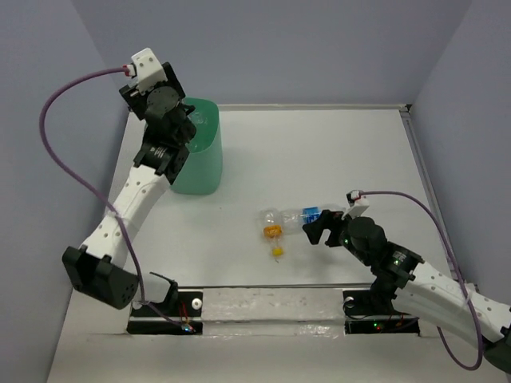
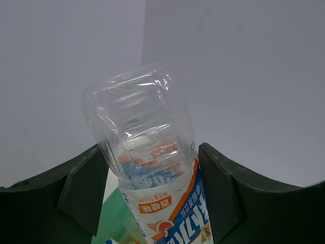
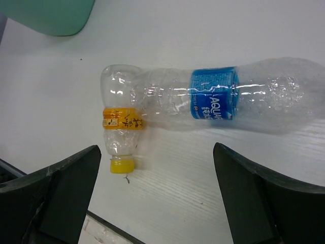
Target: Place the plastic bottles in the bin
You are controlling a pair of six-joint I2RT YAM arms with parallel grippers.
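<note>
At the bin [image 1: 204,159], left tool [image 2: 152,188] clamps bottle [image 2: 139,127]; right tool [image 3: 155,170] apart over two bottles [image 3: 213,99] [image 3: 119,134].

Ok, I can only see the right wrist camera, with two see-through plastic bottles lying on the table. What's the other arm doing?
Observer: The left gripper is shut on a third clear plastic bottle with an orange-and-blue label.
Operator: Wow! Where is it holding that one?
Observer: Above the mint-green plastic bin, which stands at the table's far left in the top view.
Operator: Are any more bottles hiding near mine?
Observer: No. The top view shows only your two on the white table: the small yellow-capped bottle and the long blue-labelled bottle.
</note>
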